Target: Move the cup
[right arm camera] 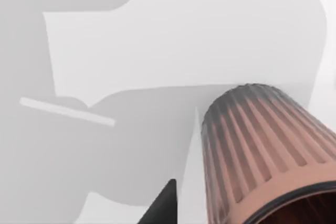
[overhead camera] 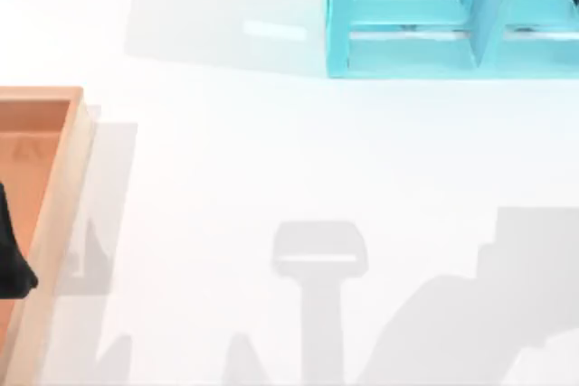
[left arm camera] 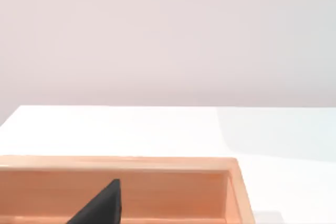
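One ribbed cup [right arm camera: 262, 150] near a teal shelf [overhead camera: 434, 15], perhaps; wooden tray [overhead camera: 63, 196] left.

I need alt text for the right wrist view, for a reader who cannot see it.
A ribbed reddish-brown cup sits close to the camera above a white table crossed by grey shadows. A black fingertip of the right hand shows beside it, apart from its wall.
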Controlling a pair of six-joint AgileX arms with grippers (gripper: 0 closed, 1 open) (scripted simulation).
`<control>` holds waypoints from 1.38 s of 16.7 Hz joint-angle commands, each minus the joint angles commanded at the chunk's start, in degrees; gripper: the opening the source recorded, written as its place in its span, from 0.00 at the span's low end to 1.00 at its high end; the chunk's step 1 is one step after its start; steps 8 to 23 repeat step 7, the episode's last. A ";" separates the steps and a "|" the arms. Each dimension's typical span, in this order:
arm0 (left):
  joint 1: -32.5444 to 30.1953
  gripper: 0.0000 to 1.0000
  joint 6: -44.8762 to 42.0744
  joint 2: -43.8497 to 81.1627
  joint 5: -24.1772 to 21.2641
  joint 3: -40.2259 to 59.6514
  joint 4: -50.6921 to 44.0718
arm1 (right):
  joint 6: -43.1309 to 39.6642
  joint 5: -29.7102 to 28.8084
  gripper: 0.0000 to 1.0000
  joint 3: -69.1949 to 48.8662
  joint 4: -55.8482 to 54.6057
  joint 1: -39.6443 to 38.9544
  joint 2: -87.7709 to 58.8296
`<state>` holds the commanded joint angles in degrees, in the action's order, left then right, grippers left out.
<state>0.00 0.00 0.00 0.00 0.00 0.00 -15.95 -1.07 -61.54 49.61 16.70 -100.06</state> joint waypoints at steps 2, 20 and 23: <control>0.00 1.00 0.00 0.00 0.00 0.00 0.00 | 0.00 0.00 1.00 0.00 0.00 0.00 0.00; 0.00 1.00 0.00 0.00 0.00 0.00 0.00 | 0.00 0.00 1.00 0.00 0.00 0.00 0.00; 0.00 1.00 0.00 0.00 0.00 0.00 0.00 | 0.00 0.00 1.00 0.00 0.00 0.00 0.00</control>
